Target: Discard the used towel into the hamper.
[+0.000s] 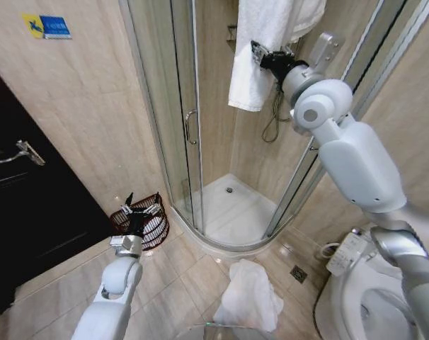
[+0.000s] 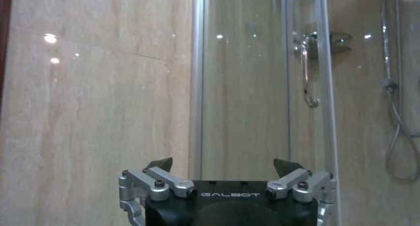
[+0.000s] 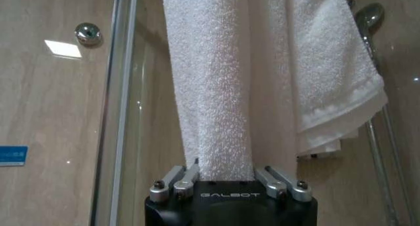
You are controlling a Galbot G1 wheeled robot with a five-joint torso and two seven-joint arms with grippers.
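Item: white terry towel [image 1: 260, 49], hanging over the top of the glass shower enclosure [image 1: 179, 120]. Step in hand — the grasp. Right gripper [image 3: 226, 173], raised to the towel's lower half, has its fingers closing on a fold of cloth.

Item: small reddish-brown open-weave wire hamper [image 1: 140, 221], on the floor just beside the enclosure's door, well below the towel. Left gripper [image 1: 139, 210] hovers over its rim, fingers spread, holding nothing.

Next move, as judged: lift the towel free of the enclosure top, then carry it down to the hamper.
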